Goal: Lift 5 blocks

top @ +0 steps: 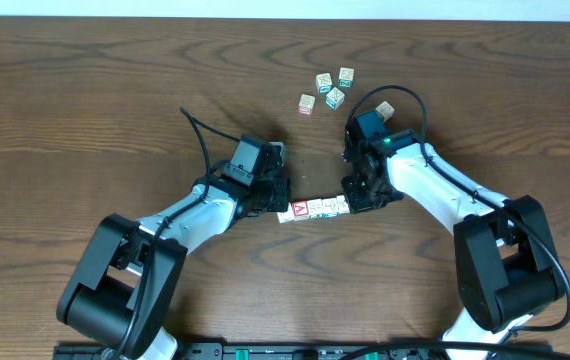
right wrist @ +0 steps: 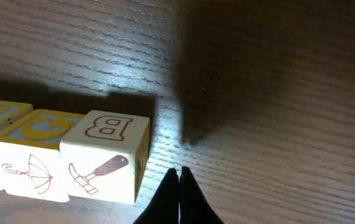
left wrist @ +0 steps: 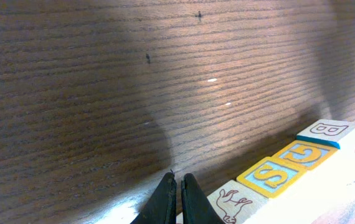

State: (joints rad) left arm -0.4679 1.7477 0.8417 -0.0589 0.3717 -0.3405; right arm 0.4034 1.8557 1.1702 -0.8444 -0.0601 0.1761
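Several cream alphabet blocks (top: pixel 317 208) form a tight row between my two grippers; one shows a red face with a white "A" (top: pixel 300 209). My left gripper (top: pixel 281 203) is shut, with nothing between its fingers, and sits at the row's left end. In the left wrist view its tips (left wrist: pixel 179 180) sit beside an animal-print block (left wrist: pixel 235 202), then "S" (left wrist: pixel 271 174), "G" (left wrist: pixel 305 152) and "B" (left wrist: pixel 329 131). My right gripper (top: pixel 354 196), also shut and empty, sits at the right end. Its tips (right wrist: pixel 179 171) stand by the "B" block with a hammer print (right wrist: pixel 104 157). The row rests on the table.
Several loose blocks lie on the wooden table beyond the grippers: a cluster around (top: pixel 330 88), one with pink edges (top: pixel 307 103), and one (top: pixel 385 110) beside the right arm's cable. Both arms reach in from the near edge.
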